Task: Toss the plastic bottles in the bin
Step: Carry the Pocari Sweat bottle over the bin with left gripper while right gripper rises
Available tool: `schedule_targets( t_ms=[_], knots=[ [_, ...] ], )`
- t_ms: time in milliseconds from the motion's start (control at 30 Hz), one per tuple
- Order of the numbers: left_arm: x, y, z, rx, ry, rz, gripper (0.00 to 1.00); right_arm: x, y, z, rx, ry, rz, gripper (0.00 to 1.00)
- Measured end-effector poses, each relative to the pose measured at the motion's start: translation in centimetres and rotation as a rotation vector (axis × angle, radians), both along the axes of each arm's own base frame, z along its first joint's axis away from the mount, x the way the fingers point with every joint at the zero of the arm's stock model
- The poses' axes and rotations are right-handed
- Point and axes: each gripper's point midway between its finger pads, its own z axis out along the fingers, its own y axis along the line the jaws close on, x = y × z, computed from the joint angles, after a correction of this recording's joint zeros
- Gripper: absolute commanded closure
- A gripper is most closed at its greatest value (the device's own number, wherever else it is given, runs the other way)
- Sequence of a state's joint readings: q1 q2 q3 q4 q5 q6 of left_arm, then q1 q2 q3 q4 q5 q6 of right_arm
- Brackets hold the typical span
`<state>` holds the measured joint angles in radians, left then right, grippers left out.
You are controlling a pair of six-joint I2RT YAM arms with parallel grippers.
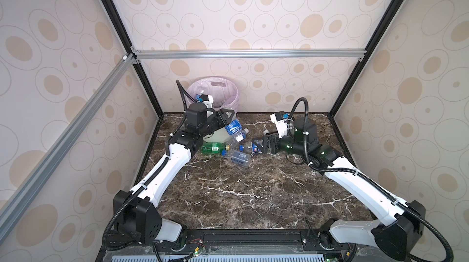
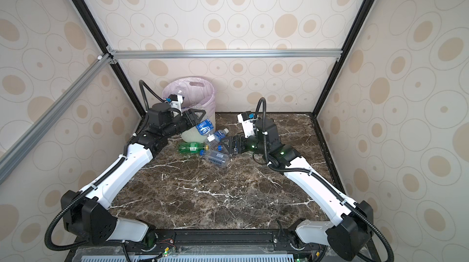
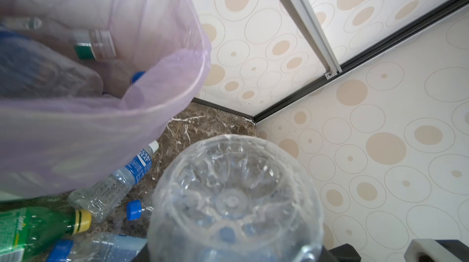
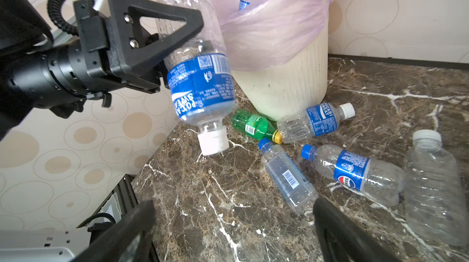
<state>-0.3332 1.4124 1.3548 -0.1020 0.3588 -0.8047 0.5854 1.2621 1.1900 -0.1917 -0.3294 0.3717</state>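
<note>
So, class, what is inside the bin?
Inside the bin: a clear bottle with a green band, a blue cap and a blurred blue-labelled bottle. The bag's fold hides anything deeper.

The clear bottle (image 4: 200,88) in the black left pincer (image 1: 228,122) has a blue label and a white cap. Below this pincer lies a green bottle (image 4: 253,125) with a yellow cap. Beside the pincer the bin (image 4: 286,88) is white and ribbed, its bag (image 4: 274,19) pale pink. The tabletop (image 1: 253,192) is dark brown marble with white veins.
</note>
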Motion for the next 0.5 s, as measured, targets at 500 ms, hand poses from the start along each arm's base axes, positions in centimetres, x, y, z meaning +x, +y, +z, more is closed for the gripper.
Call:
schedule_targets(
  t_ms=[500],
  knots=[
    [0.2,7.3,21.5,0.090,-0.449,0.251,0.52,2.1,1.3,5.8,0.072,-0.113,-0.010,0.00]
  ],
)
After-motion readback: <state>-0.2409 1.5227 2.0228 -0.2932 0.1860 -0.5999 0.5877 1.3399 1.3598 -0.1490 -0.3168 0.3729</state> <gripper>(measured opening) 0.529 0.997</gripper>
